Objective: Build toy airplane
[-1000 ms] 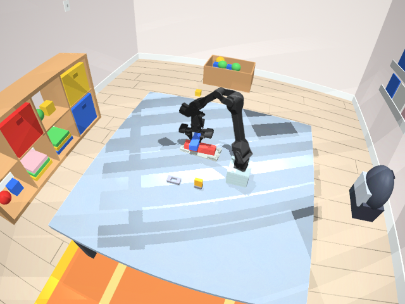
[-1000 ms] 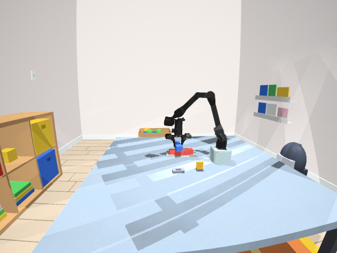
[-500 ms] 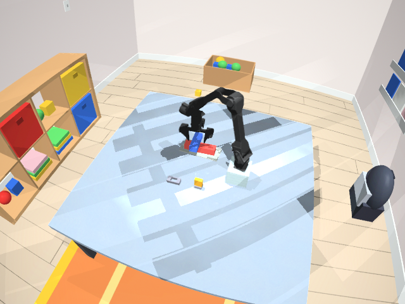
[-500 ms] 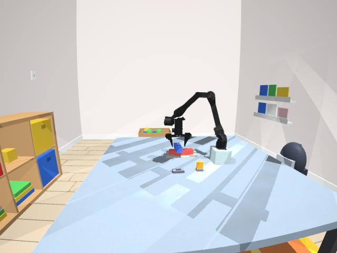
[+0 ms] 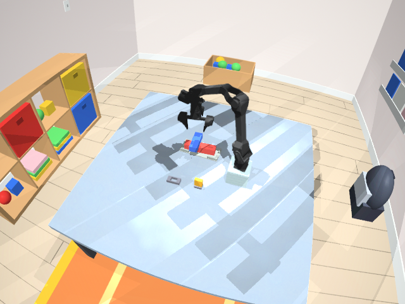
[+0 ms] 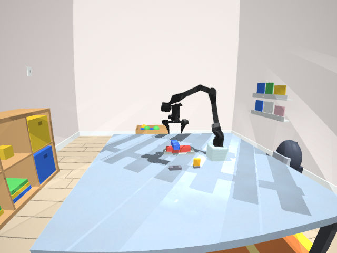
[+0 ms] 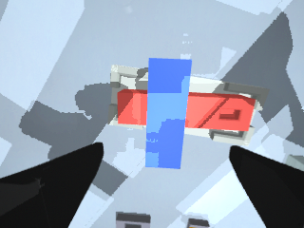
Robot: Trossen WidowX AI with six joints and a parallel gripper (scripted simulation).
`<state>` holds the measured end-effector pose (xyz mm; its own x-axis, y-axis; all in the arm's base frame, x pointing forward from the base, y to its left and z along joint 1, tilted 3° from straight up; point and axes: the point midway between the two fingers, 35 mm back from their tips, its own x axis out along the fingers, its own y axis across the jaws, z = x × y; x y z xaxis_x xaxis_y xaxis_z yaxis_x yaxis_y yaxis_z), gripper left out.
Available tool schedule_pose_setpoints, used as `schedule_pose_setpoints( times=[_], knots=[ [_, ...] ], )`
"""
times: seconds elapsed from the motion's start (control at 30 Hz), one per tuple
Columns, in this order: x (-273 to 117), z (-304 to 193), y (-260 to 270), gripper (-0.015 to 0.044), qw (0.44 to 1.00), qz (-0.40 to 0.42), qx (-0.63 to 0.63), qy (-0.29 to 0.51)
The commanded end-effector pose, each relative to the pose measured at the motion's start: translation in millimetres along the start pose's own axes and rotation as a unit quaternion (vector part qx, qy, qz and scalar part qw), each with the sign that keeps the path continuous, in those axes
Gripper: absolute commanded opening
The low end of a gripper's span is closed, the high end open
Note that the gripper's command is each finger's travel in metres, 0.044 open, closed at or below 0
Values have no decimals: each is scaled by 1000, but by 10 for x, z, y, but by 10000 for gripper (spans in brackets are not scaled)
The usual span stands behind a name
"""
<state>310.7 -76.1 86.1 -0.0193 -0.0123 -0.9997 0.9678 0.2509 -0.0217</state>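
Note:
The red fuselage [image 5: 200, 147] lies askew on the pale cradle [image 5: 200, 153] in the middle of the table; it also shows in the wrist view [image 7: 190, 110] and in the exterior view [image 6: 178, 148]. The blue wing [image 5: 195, 142] lies across the fuselage on top of it, seen also in the wrist view [image 7: 166, 113]. An open socket [image 7: 231, 114] shows near one end of the fuselage. The yellow tail fin [image 5: 198, 182] stands on a small grey stand on the table, apart from the jig. My gripper [image 5: 196, 123] hangs above the wing, open wide and empty; its fingers frame the wrist view [image 7: 166, 171].
A small grey frame-shaped stand [image 5: 174, 178] lies left of the tail fin. The arm's white base block [image 5: 238, 173] stands right of the jig. A shelf unit [image 5: 35, 130] and a wooden toy box [image 5: 228, 71] stand on the floor off the table.

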Motion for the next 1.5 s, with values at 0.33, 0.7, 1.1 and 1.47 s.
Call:
schedule_pose_setpoints(
  times=[0.33, 0.7, 1.1, 1.47],
  knots=[
    [-37, 9, 14, 440, 840, 0, -543, -3],
    [-42, 9, 16, 440, 740, -1, -673, -3],
    [-57, -1010, 63, 440, 740, 4, -673, -2],
    [4, -2401, -564, 440, 740, 6, -673, 6]
  ],
)
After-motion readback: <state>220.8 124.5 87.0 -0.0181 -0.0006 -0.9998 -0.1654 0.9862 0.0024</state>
